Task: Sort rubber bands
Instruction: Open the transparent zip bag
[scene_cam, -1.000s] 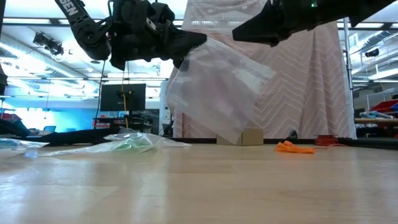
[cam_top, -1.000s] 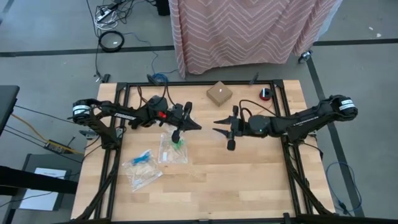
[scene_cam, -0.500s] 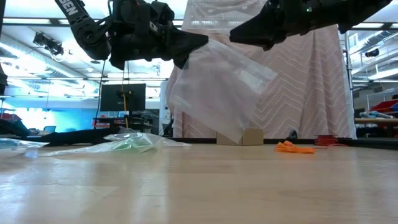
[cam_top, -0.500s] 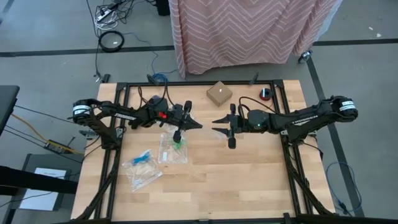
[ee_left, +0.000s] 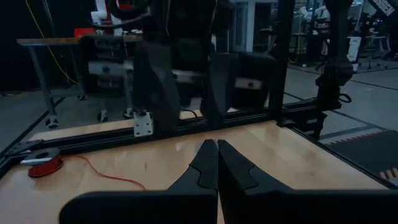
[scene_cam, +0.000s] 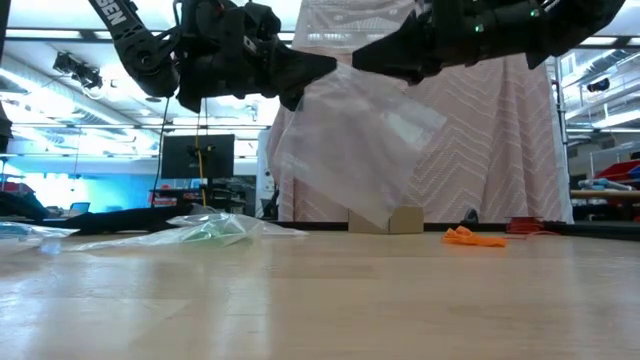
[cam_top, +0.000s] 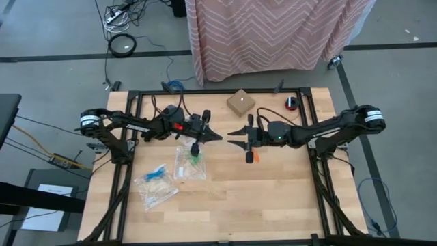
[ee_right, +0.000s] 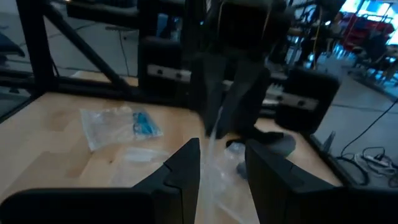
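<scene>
Bags lie flat at the left of the bench (cam_top: 273, 198): a clear bag with blue rubber bands (cam_top: 156, 173) nearest the left edge, then a bag with green rubber bands (cam_top: 195, 158) just beside it toward the middle. Above these, the left gripper (cam_top: 217, 138) hangs over the bench with its fingers pressed together on the top edge of a raised clear bag (scene_cam: 350, 140), which dangles slack beneath it, its mouth apparently not spread. To the right, the right gripper (cam_top: 232, 138) points at the left one, fingers about a quarter apart and holding nothing visible; in its wrist view the fingers straddle the hanging bag's edge without pinching it. Farther right, a small heap of orange rubber bands (scene_cam: 473, 237) rests on the bench under the right arm. A cardboard box (cam_top: 241, 102) and a red spool (cam_top: 292, 103) sit toward the far edge.

Risks, as I judge them: the 2 grippers are nose to nose, so any overshoot could knock them together or jerk the thin film out of the left pinch. If the right gripper closes on both layers rather than 1, the bag will not open, and orange bands dropped later would miss it and scatter.
</scene>
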